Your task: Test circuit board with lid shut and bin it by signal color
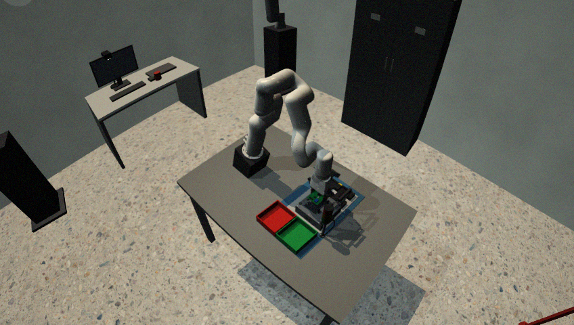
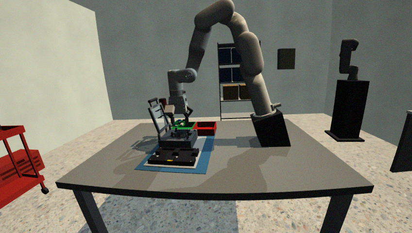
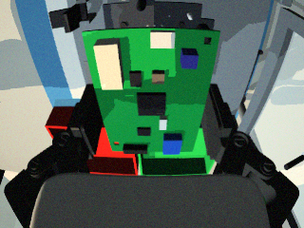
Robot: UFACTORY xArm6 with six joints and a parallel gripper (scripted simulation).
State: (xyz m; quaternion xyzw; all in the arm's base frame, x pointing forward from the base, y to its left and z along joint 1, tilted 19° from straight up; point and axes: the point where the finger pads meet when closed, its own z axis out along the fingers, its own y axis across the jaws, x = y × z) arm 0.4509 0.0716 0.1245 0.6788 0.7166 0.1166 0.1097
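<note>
My gripper (image 3: pixel 151 98) is shut on the green circuit board (image 3: pixel 152 98), gripping it by its long edges. The board is face up and hangs a little above the tester (image 2: pixel 176 139). Its white connector (image 3: pixel 109 64) is at the end far from my wrist. The board also shows in the top view (image 1: pixel 315 198) and in the exterior view (image 2: pixel 181 123). The tester's lid (image 2: pixel 158 118) stands open. The black tray (image 2: pixel 173 156) lies in front of the tester, both pockets empty. The signal tower (image 1: pixel 327 217) looks dark.
The red bin (image 1: pixel 275 216) and the green bin (image 1: pixel 296 234) stand side by side beyond the tester on the blue mat. The arm's base block (image 1: pixel 250 160) stands at the table's far side.
</note>
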